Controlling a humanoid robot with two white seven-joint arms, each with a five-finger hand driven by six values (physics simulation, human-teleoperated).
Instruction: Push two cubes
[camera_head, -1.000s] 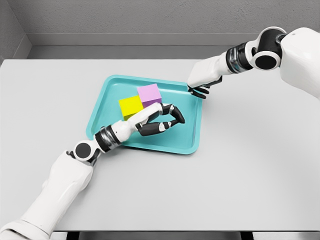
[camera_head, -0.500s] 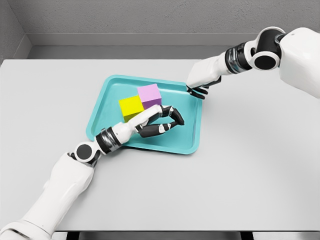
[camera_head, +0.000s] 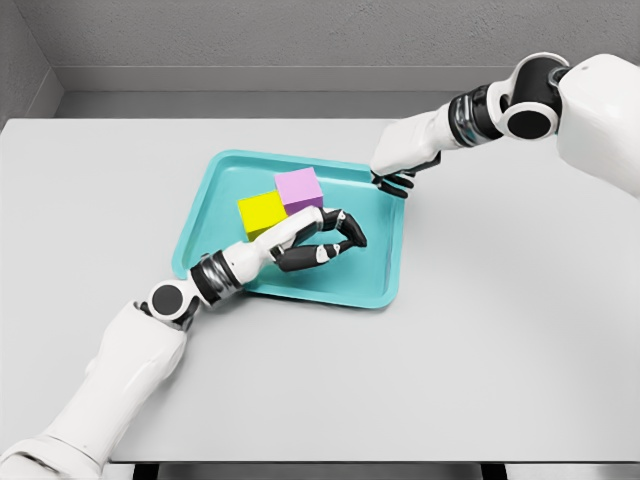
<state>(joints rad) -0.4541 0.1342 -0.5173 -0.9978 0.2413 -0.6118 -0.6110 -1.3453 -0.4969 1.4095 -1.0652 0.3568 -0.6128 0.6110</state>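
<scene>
Teal is the colour of the tray (camera_head: 215, 185) that sits on the grey table (camera_head: 520, 340). Two cubes lie inside it, toward its far left part. The yellow cube (camera_head: 261, 212) and the pink cube (camera_head: 299, 188) touch each other, with the pink one a bit farther back and to the right.

The left hand (camera_head: 318, 238) lies in the tray, just in front of the cubes. Its white palm hides the near bottom edges of both cubes, so it is hard to tell if it really presses on them. Its dark fingers (camera_head: 347, 230) are curled in a loop but hold nothing.

The right hand (camera_head: 400, 165) sits over the tray's far right corner. Its fingers are mostly hidden under the white palm, so I cannot tell if it is open or closed. The right arm is cut off at the picture's edge.
</scene>
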